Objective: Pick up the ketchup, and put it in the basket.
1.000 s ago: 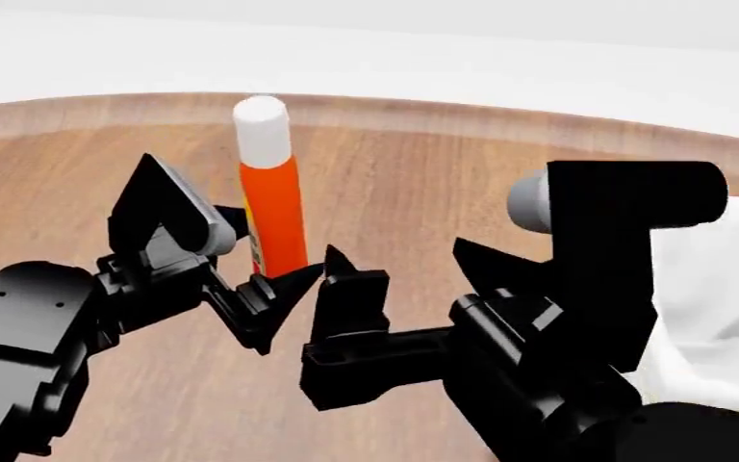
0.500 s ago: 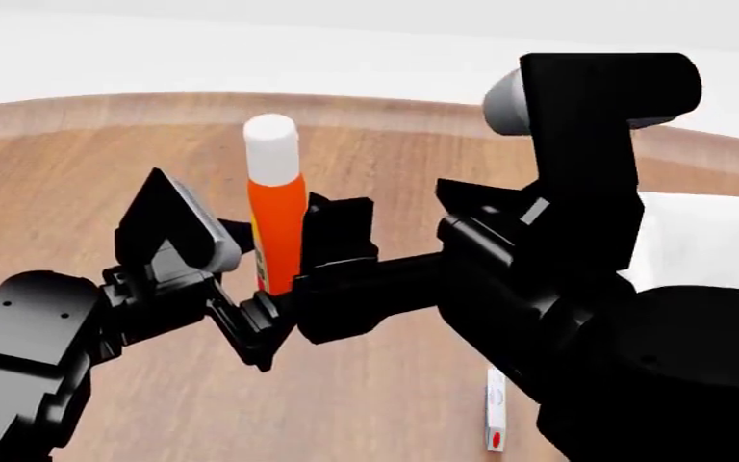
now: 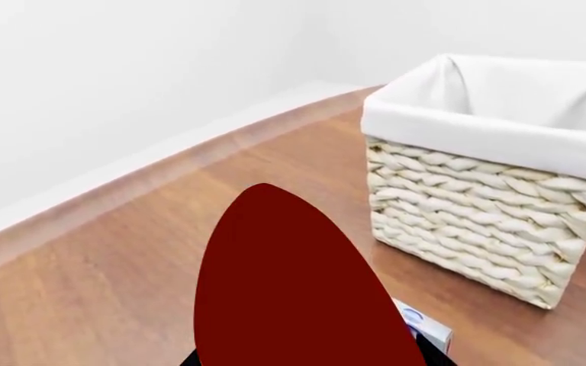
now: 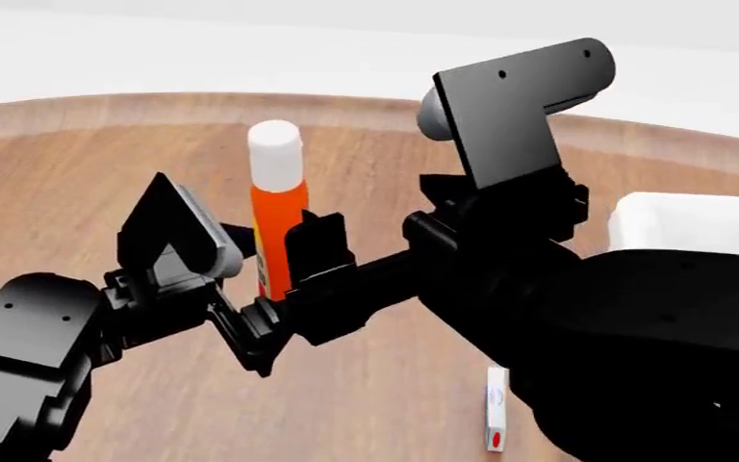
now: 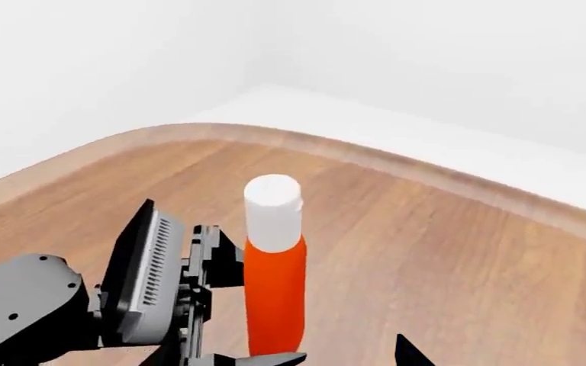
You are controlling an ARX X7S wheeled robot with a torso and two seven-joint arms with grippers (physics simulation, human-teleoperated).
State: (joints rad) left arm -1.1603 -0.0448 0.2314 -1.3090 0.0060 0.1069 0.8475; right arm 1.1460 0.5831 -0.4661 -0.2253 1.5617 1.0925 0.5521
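The ketchup [image 4: 277, 207], an orange-red bottle with a white cap, stands upright between the fingers of my left gripper [image 4: 247, 284], which is shut on its lower part. In the left wrist view it fills the foreground as a dark red shape [image 3: 293, 297] and hides the jaws. The right wrist view shows the ketchup [image 5: 275, 293] next to the left gripper's ribbed pad [image 5: 156, 274]. My right gripper [image 4: 376, 217] is open just right of the bottle, one finger [image 4: 318, 241] close beside it. The basket [image 3: 476, 168], woven with a white liner, stands to the right; my right arm hides most of the basket [image 4: 684, 219].
A small white box [image 4: 496, 419] lies on the wooden table [image 4: 74, 173] near my right side; the box [image 3: 423, 323] also shows beside the bottle, in front of the basket. The table's curved far edge [image 5: 395, 164] runs behind the bottle. My right arm [image 4: 537, 289] crosses the middle.
My right arm has risen and swung left, bringing its finger beside the bottle. The ketchup and left gripper sit slightly lower in the head view. The white box has come into sight.
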